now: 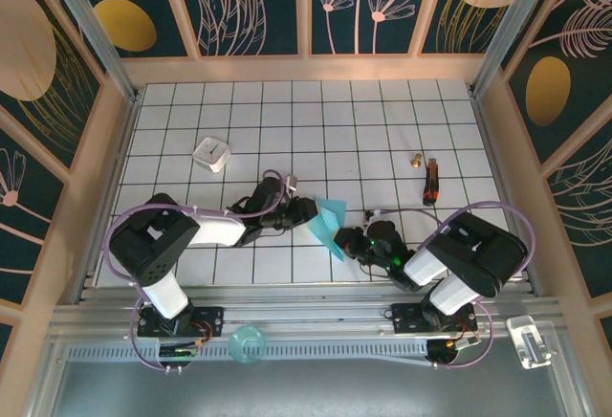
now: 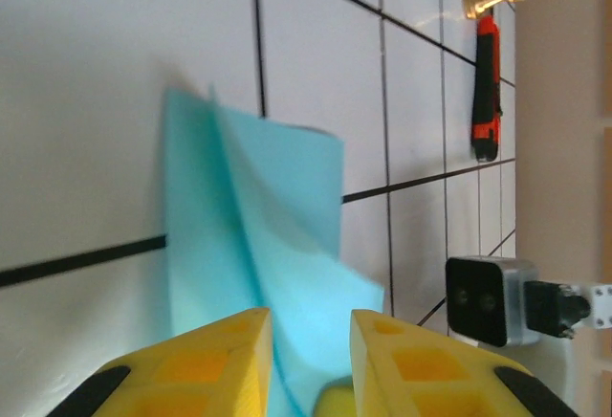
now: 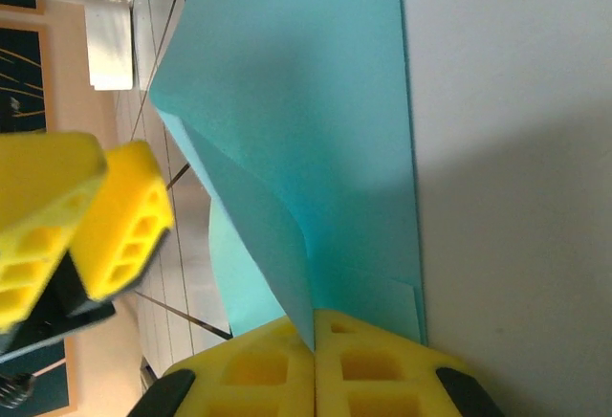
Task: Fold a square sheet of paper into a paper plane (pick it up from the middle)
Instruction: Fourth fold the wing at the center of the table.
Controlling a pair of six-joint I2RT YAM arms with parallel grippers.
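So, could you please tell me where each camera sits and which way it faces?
Top external: fixed high at the near edge, looks down on the white gridded table, left gripper and right gripper.
Left wrist: arm-mounted, faces the folded light-blue paper sheet past its own gripper.
Right wrist: likewise, its gripper pinching the sheet's edge.
Shared: all see the sheet.

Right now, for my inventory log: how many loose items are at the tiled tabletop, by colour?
Light-blue: 1, paper
White: 1, block
Brass: 1, small piece
Red-and-black: 1, tool
Total: 4
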